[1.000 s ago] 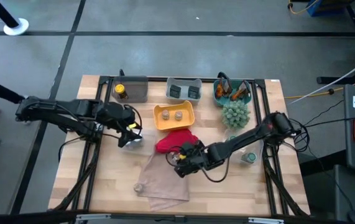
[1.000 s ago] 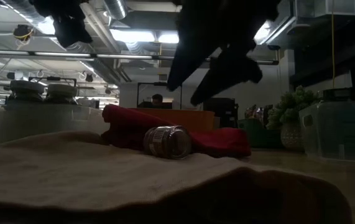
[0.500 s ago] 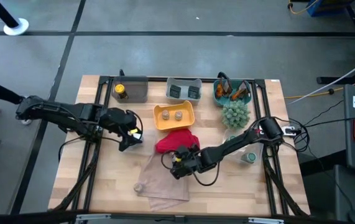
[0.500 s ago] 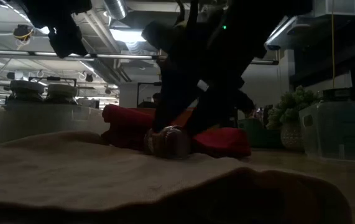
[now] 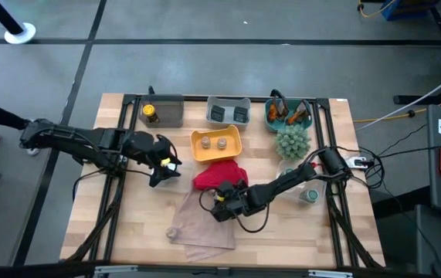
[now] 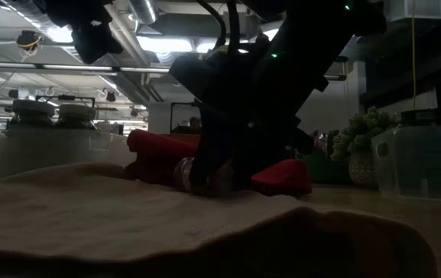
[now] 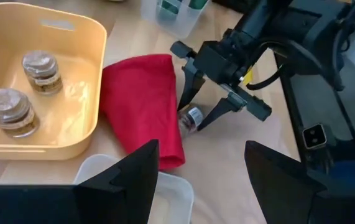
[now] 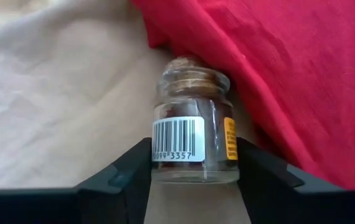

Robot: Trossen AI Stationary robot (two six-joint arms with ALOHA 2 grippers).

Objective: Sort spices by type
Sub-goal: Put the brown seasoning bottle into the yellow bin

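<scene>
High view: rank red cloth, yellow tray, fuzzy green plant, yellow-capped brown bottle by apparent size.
1. Red cloth and yellow plastic tray: look alike, not ranked.
2. Fuzzy green ball-shaped plant.
3. Yellow-capped brown bottle, smallest.
The right arm partly covers the cloth.

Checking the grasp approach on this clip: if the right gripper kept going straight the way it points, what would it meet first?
The small jar lying on its side already sits between the right gripper's fingers, cork end pointing away. Just past it, probably, comes the red cloth, which appears to touch the jar's far end.
</scene>
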